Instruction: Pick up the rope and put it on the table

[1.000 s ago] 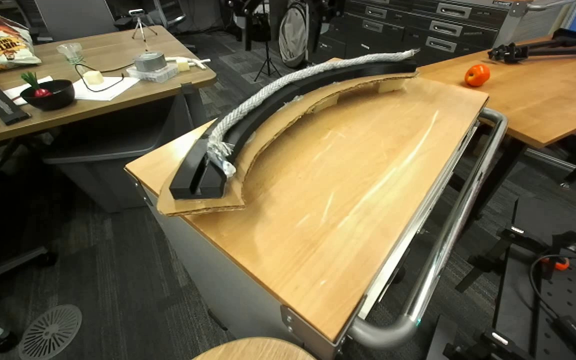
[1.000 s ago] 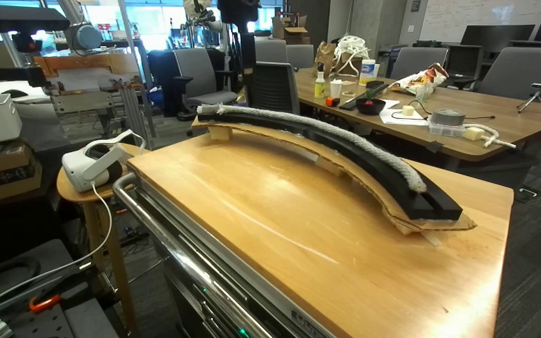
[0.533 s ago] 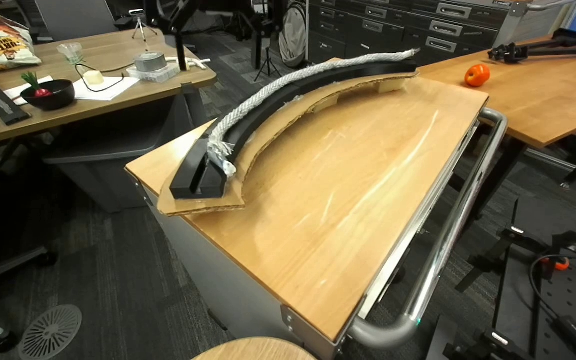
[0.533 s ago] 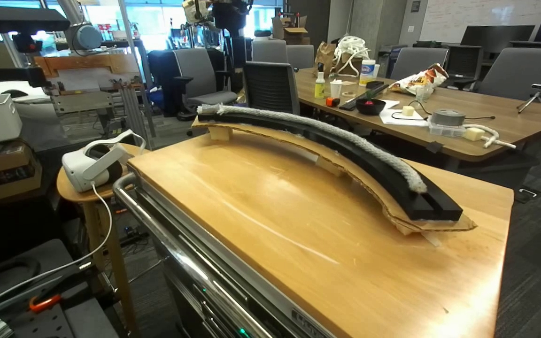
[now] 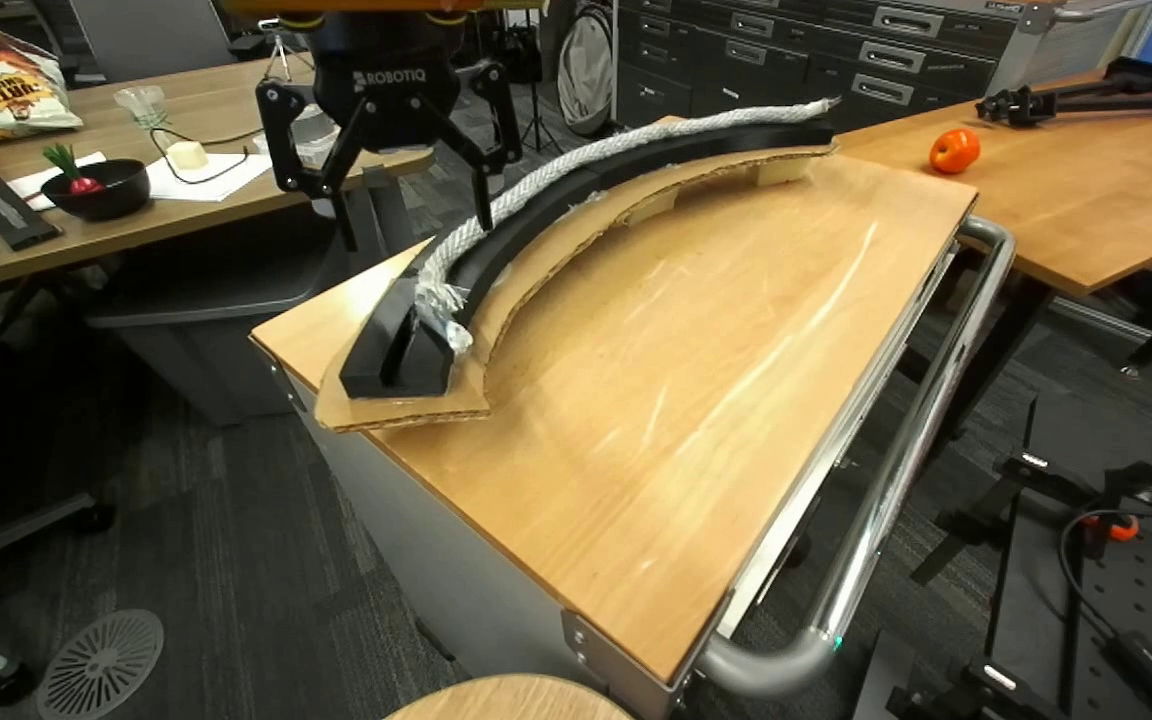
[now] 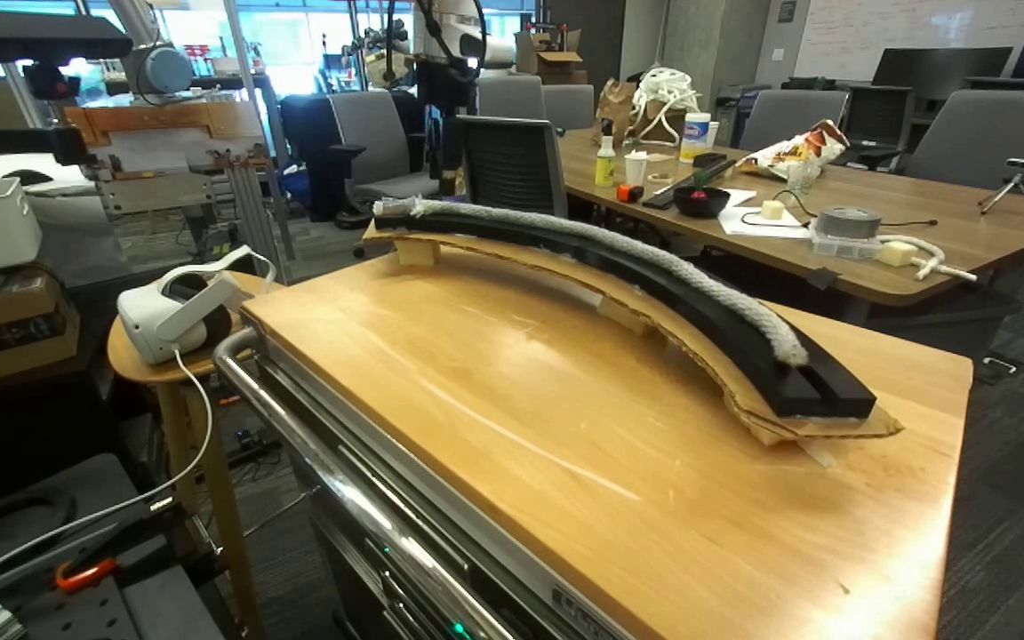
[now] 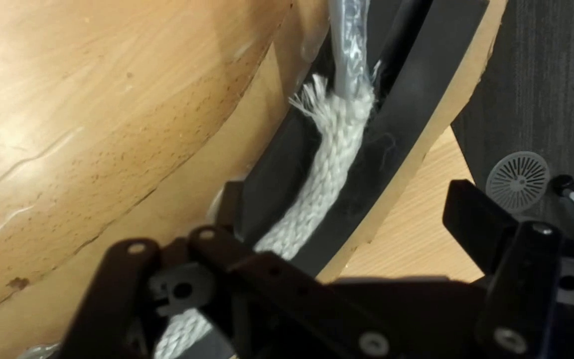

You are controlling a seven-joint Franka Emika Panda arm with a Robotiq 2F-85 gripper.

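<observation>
Rope (image 7: 337,149) lay ungripped below the end effector (image 5: 416,235) (spread wide), off its centre; approach step, apparently, so next move called for centring, lowering, then closing.

In an exterior view, an office-like lab is indicated by whiteboard (image 6: 939,31) and chairs (image 6: 992,147), upper right; headset (image 6: 156,327), left.

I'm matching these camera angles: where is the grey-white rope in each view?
In an exterior view: rope arcs from left of centre to upper right.
In an exterior view: rope arcs down from left of centre rightward.
Wrist view: rope, upper middle to lower left, partly behind the end effector.
Shared landmark: curved black track.
</observation>
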